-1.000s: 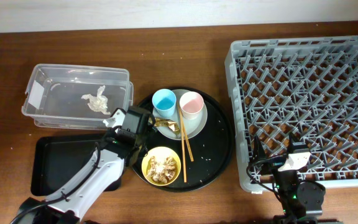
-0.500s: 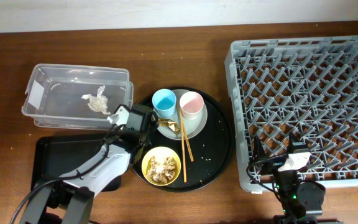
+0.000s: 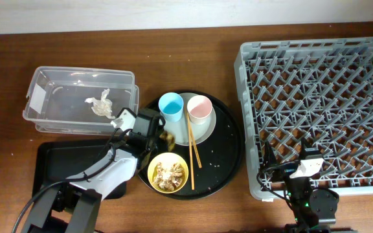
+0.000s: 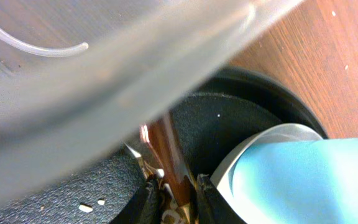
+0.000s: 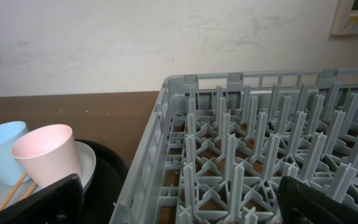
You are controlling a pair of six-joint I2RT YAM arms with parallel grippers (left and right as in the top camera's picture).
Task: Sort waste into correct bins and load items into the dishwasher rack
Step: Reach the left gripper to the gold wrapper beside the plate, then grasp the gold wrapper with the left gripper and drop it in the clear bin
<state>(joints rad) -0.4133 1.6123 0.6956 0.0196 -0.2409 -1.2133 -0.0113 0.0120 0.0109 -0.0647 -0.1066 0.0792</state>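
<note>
My left gripper (image 4: 178, 202) is shut on the small gold-brown wrapper (image 4: 174, 174), pinched between both fingers beside the light-blue cup (image 4: 303, 180). In the overhead view the left gripper (image 3: 159, 134) holds the wrapper (image 3: 168, 137) at the left edge of the pale plate (image 3: 206, 129). The blue cup (image 3: 171, 105) and pink cup (image 3: 199, 108) stand on that plate, and the chopsticks (image 3: 193, 145) lie across it. The yellow bowl (image 3: 153, 169) holds tan food scraps (image 3: 168, 173). A white tissue (image 3: 100, 105) lies in the clear tub (image 3: 44, 116). My right gripper (image 5: 185, 211) stands open at the grey rack (image 5: 260, 143).
The round black tray (image 3: 228, 149) carries the plate and bowl. The shallow black rectangular tray (image 3: 57, 168) lies under my left arm. The rack (image 3: 316, 103) fills the right side, with my right gripper (image 3: 306, 165) at its near edge. The tub wall (image 4: 104, 74) looms close above the left wrist.
My left gripper has closed on the wrapper, which now sits a little left of and nearer than where it lay on the plate. The right arm has not moved.
</note>
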